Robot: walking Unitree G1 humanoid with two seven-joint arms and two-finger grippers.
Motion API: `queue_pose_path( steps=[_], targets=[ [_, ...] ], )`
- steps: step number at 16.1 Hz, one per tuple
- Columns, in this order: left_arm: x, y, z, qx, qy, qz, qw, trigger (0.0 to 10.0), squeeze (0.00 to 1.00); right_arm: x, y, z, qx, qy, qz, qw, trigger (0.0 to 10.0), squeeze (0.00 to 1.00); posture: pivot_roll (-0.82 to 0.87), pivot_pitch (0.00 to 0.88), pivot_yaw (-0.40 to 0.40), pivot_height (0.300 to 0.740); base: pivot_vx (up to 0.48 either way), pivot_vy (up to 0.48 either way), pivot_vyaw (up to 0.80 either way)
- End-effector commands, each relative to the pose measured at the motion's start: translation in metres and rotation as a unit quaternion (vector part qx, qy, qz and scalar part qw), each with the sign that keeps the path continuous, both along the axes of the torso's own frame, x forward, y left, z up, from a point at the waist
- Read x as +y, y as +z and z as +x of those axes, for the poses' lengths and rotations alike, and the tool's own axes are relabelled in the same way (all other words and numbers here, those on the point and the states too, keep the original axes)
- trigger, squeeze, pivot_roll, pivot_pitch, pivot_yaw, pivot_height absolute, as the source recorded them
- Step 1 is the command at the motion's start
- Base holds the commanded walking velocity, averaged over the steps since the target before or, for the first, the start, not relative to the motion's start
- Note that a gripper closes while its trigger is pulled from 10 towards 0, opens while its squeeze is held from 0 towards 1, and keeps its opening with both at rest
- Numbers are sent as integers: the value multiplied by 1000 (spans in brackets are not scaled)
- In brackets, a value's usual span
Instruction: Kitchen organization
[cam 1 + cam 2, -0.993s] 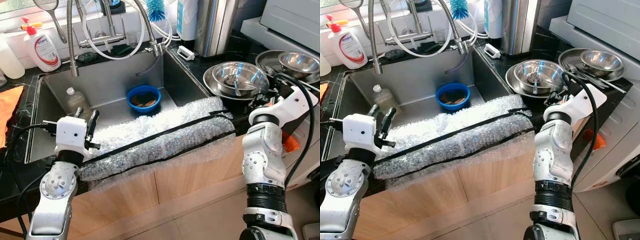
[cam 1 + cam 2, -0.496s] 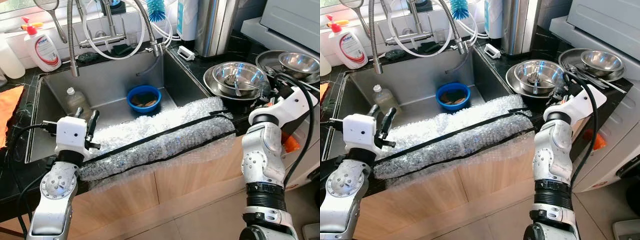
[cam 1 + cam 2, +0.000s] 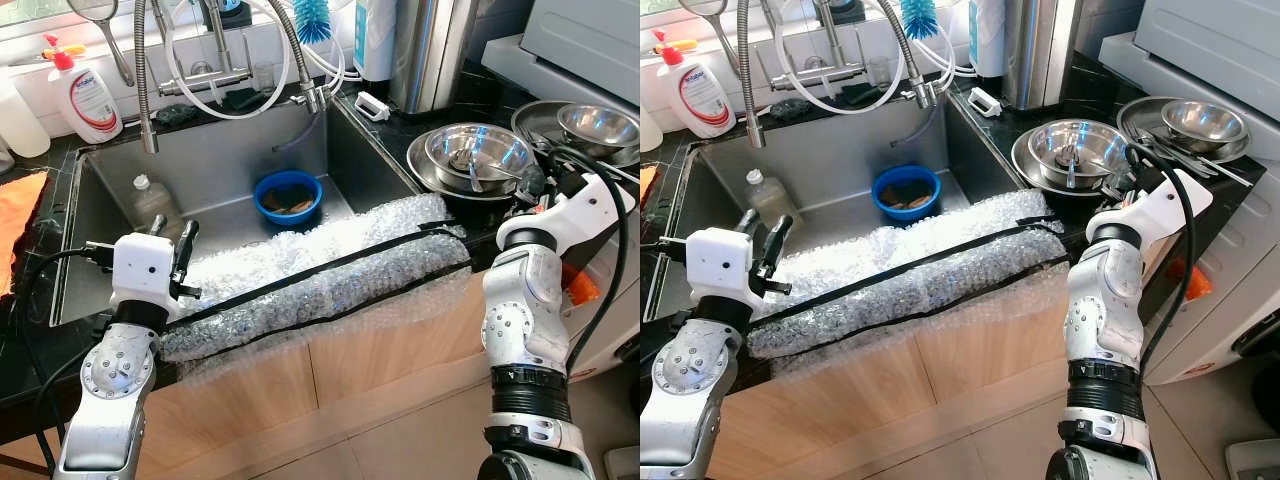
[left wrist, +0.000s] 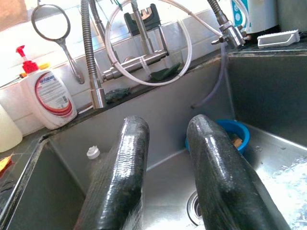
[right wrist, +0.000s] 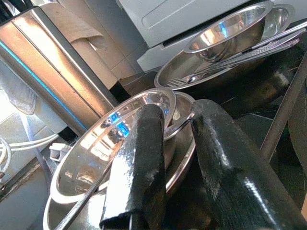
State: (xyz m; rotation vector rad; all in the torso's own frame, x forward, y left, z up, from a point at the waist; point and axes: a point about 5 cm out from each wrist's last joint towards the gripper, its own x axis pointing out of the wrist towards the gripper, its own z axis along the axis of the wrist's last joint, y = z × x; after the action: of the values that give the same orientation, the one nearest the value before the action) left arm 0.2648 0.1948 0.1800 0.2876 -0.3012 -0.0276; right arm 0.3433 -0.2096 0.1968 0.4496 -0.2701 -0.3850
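A stack of steel bowls [image 3: 478, 155] with a utensil inside sits on the dark counter right of the sink [image 3: 215, 160]. My right gripper [image 3: 530, 188] hovers open at the stack's near rim; in the right wrist view the bowl's rim [image 5: 144, 103] runs just beyond the fingers [image 5: 139, 167]. A blue bowl [image 3: 287, 195] with scraps and a clear plastic bottle [image 3: 152, 203] lie in the sink. My left gripper [image 3: 170, 245] is open and holds nothing at the sink's front left, pointing into the basin, with the blue bowl [image 4: 235, 136] ahead of it.
Bubble wrap [image 3: 320, 275] taped with black strips pads the sink's front edge. More steel bowls [image 3: 597, 125] stand far right. Behind the sink are faucet hoses [image 3: 230, 70], a soap bottle [image 3: 85, 95] and a blue brush [image 3: 312, 20]. An orange cloth [image 3: 18, 225] lies left.
My right gripper has stayed at the steel bowls. The left arm has stayed still.
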Motion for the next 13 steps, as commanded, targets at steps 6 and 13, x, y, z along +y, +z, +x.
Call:
queue_pose_path(
  steps=[6,13],
  targets=[
    [-3,4,1,-9,3,7,1000,10000,0,7,1,2,-2,11,5,1000,0,0,-81,47,54,740,0,0,0],
    [-5,4,2,-10,2,6,1000,10000,0,10,1,3,-4,16,5,1000,10000,0,-81,46,54,740,0,0,0]
  ],
)
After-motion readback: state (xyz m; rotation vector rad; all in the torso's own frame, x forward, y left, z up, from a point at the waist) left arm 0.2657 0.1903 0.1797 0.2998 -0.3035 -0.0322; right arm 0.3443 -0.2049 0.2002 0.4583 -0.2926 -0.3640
